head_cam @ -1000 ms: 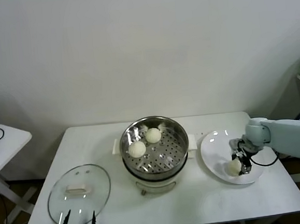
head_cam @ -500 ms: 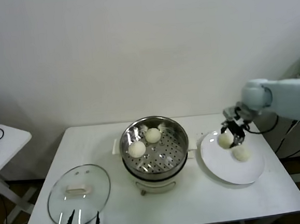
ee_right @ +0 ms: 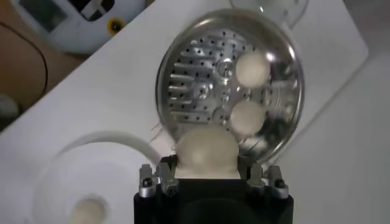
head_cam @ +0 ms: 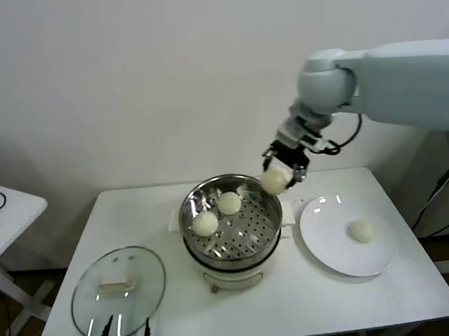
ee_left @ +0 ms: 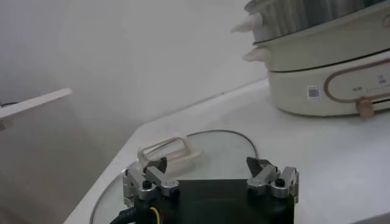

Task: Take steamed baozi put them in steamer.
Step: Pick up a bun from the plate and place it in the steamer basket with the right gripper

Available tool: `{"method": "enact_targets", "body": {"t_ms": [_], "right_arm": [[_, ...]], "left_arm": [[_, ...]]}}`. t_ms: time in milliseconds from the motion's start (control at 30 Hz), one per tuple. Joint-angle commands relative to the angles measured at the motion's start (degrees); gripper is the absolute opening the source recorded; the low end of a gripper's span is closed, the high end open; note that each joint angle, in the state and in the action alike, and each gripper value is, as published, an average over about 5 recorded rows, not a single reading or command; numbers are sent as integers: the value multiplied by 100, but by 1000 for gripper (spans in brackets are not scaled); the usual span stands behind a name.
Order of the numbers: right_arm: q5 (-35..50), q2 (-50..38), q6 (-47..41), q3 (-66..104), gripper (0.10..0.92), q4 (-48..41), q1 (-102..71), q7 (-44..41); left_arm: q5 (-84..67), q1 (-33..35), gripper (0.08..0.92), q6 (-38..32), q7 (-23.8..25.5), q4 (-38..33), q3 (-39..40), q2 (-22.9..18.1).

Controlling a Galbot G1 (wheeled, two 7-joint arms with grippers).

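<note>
Right gripper (head_cam: pixel 277 181) clamped on baozi (head_cam: pixel 274 180), above steamer (head_cam: pixel 270 234) far-right rim. Two buns (head_cam: pixel 229 203) (head_cam: pixel 205 224) on perforated tray, fourth (head_cam: pixel 362 230) on white plate (head_cam: pixel 332 253). Left gripper (ee_left: pixel 210 176) parked wide over glass lid (head_cam: pixel 141 299).

Glossy perforated steel steamer (head_cam: pixel 231 223), smooth matt dough baozi (head_cam: pixel 274 180), clear glass lid (head_cam: pixel 118 291).

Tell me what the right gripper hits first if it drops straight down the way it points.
Probably the steamer: the right gripper, holding a bun, hangs over its right rim, so rim or tray; depth is unclear.
</note>
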Motion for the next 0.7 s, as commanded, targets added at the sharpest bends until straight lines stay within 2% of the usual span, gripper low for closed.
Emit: {"method": "enact_targets", "body": {"t_ms": [33, 367, 700], "right_arm": [[-1173, 1392, 534, 652, 653, 249, -887, 200], [-2029, 1636, 583, 371, 653, -228, -2087, 230], [-2040, 1881, 766, 337, 653, -754, -2334, 168]], "left_arm": [[-23, -62, 823, -9, 0, 61, 15, -13], [-77, -114, 823, 1, 8, 82, -50, -20], [-108, -202, 823, -4, 9, 185, -140, -21]]}}
